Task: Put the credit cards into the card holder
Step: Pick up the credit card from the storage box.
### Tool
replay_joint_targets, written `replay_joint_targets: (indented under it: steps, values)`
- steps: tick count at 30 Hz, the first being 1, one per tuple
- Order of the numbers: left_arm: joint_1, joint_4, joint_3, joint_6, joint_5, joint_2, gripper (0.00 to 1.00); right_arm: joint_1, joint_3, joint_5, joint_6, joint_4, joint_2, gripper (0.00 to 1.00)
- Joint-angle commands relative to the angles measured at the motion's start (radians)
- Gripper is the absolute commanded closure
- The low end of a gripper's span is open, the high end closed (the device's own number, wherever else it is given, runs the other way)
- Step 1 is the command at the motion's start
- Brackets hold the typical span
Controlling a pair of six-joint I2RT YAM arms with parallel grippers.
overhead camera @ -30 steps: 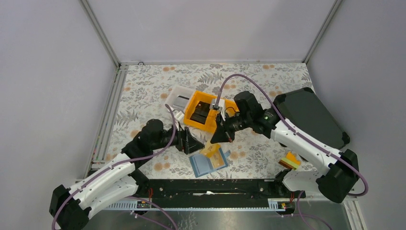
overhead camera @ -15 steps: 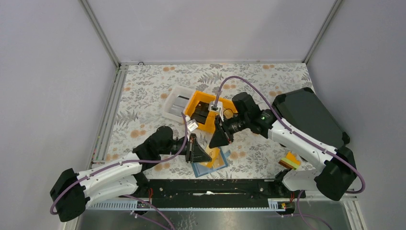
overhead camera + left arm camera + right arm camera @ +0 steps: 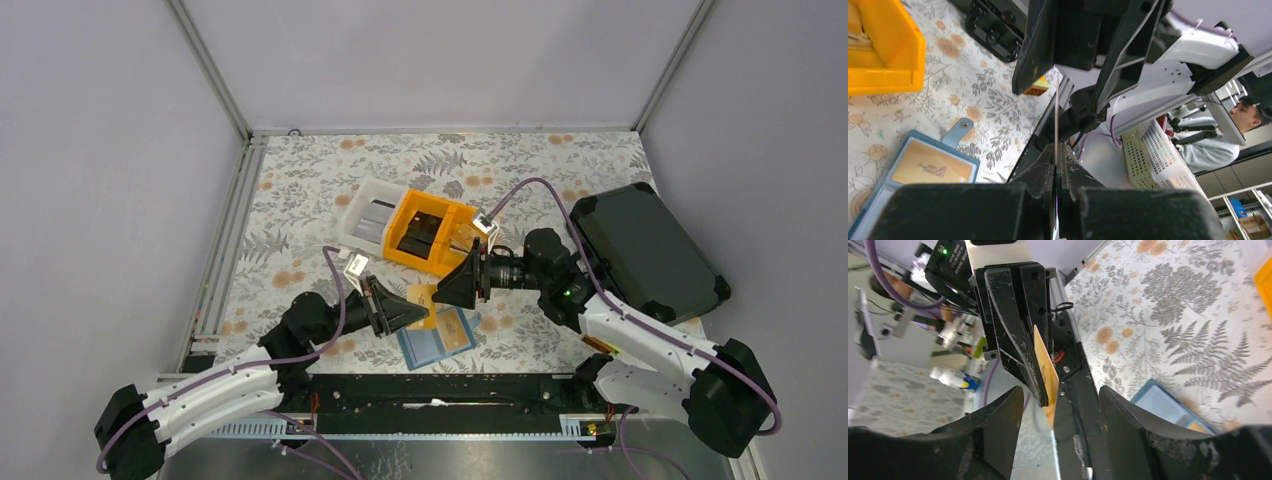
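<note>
An orange credit card [image 3: 422, 299] hangs just above the card holder, and my left gripper [image 3: 424, 311] is shut on it. In the left wrist view the card [image 3: 1056, 117] stands edge-on out of the left gripper [image 3: 1055, 148]. My right gripper [image 3: 442, 291] faces it from the right, open, one finger on each side of the card's free end without pinching it [image 3: 1046, 374]. The teal card holder [image 3: 436, 338] lies open on the table with an orange card in a pocket [image 3: 930, 165]. More dark cards [image 3: 418, 236] lie in the orange bin.
The orange bin [image 3: 455, 222] and a white bin [image 3: 358, 213] stand side by side behind the grippers. A large black case [image 3: 640, 250] fills the right side. A small orange and green block [image 3: 606, 335] lies by the right arm's base.
The right gripper opened and let go of the orange card, and is now closing again around its free end. The left gripper closed on the card and now holds it alone.
</note>
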Motion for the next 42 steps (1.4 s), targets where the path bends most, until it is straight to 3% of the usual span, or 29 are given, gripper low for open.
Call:
replay_joint_targets:
  steps: [1,9,14,18,21,23,25,28,31,42]
  values:
    - [-0.003,0.137,-0.003,-0.031,-0.084,-0.005,1.0,-0.003,-0.063,-0.055,0.236,0.346,0.04,0.39]
    - [-0.003,0.176,-0.014,-0.053,-0.072,0.021,1.0,-0.003,-0.082,-0.078,0.297,0.464,0.084,0.55]
    - [-0.003,0.218,-0.032,-0.073,-0.066,0.048,1.0,0.006,-0.041,-0.129,0.3,0.469,0.129,0.74]
    - [-0.003,0.209,-0.028,-0.08,-0.063,0.057,0.97,0.014,-0.03,-0.13,0.29,0.444,0.139,1.0]
    - [-0.003,0.109,-0.013,-0.088,-0.101,0.038,0.36,0.011,-0.004,-0.021,0.157,0.198,0.09,1.0]
    - [-0.002,-0.044,0.0,-0.094,-0.173,0.003,0.18,0.011,0.026,0.105,0.047,-0.032,0.051,1.0]
    - [-0.003,-0.258,0.011,-0.113,-0.256,-0.037,0.11,0.004,0.02,0.18,-0.027,-0.15,0.022,1.0]
    - [-0.003,-0.489,0.017,-0.184,-0.359,-0.083,0.1,-0.001,0.0,0.244,-0.07,-0.264,0.033,1.0]
    - [-0.003,-0.611,0.005,-0.287,-0.38,-0.076,0.1,-0.002,-0.052,0.206,-0.047,-0.239,0.082,1.0]
    - [-0.057,-0.634,0.018,-0.38,-0.367,0.129,0.24,-0.002,-0.175,0.184,0.042,-0.085,0.171,1.0]
